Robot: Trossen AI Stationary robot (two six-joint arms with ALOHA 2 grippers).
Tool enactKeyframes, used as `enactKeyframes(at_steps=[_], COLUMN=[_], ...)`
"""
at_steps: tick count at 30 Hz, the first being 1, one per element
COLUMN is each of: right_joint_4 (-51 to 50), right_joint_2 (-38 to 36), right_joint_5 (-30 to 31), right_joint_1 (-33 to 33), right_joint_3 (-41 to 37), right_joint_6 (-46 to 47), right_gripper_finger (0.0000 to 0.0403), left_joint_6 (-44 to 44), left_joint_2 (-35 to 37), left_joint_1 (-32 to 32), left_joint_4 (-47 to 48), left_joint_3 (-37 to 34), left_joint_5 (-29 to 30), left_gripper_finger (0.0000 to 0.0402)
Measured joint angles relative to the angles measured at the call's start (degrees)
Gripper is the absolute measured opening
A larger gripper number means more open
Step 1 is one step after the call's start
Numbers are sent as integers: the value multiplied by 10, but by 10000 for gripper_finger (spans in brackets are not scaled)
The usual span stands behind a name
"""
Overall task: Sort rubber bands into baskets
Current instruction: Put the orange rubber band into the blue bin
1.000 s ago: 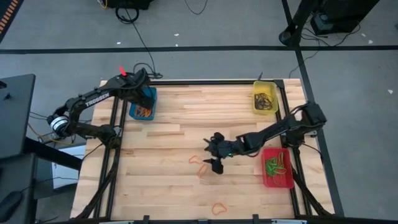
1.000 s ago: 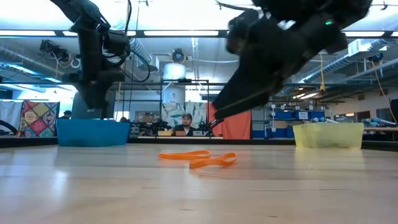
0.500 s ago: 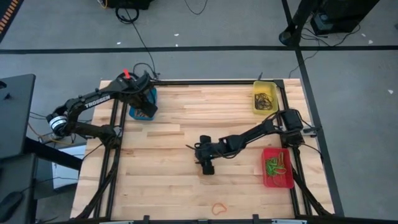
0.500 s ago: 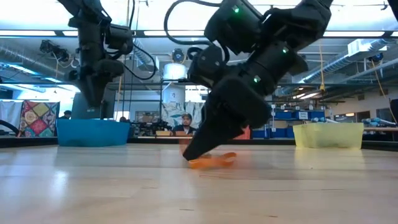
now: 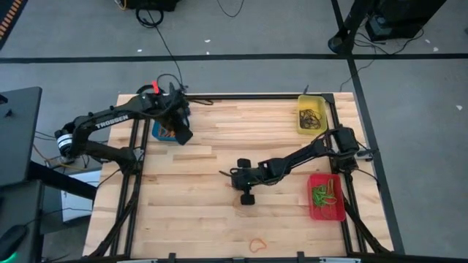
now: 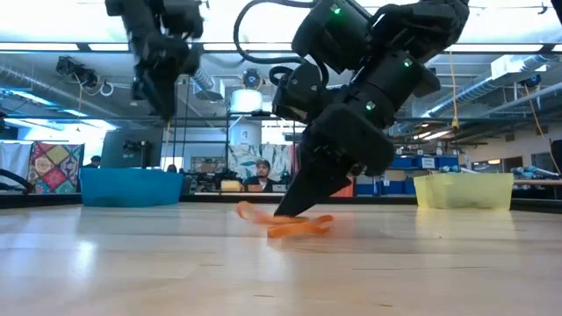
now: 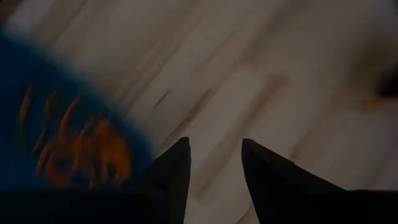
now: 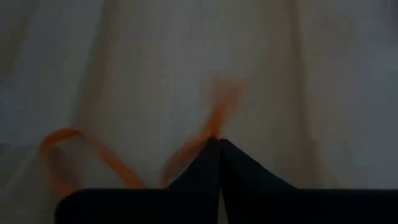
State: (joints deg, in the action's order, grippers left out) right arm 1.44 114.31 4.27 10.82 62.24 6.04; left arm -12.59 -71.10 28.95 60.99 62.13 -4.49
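Low view: on the desk (image 6: 132, 263), the right hand (image 6: 290, 207) is down at mid-desk, fingers pinched together on an orange rubber band (image 6: 294, 226). Farther back stand the blue basket (image 6: 130, 186) and the yellow basket (image 6: 463, 190). From above, the left hand (image 5: 183, 134) hangs beside the blue basket with its fingers apart, holding nothing; the red basket (image 5: 326, 210) sits by the right edge.

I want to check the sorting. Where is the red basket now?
In the high view the red basket sits at the table's right edge, nearer the front, with green rubber bands inside. The yellow basket lies beyond it, at the far right corner.
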Motion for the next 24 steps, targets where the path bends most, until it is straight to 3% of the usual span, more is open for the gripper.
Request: enactKeyframes(at_steps=[5,9,17,24], right_joint_4=[-15,-22,-15,-5], right_joint_2=[-54,-100,-179,-228], right_joint_5=[26,52,117,223], right_joint_1=[-12,-22,-35,-43], right_joint_3=[-2,-1,0,0], right_joint_6=[22,23,12,-7], right_gripper_finger=[6,5,3,2], left_joint_6=[82,122,106,57], left_joint_2=[0,-6,-5,-5], left_joint_1=[-79,-130,-169,-173], left_joint_4=[-84,-144,-289,-325], left_joint_3=[6,5,5,5], left_joint_5=[-57,-60,-64,-67], left_gripper_finger=[147,147,147,147])
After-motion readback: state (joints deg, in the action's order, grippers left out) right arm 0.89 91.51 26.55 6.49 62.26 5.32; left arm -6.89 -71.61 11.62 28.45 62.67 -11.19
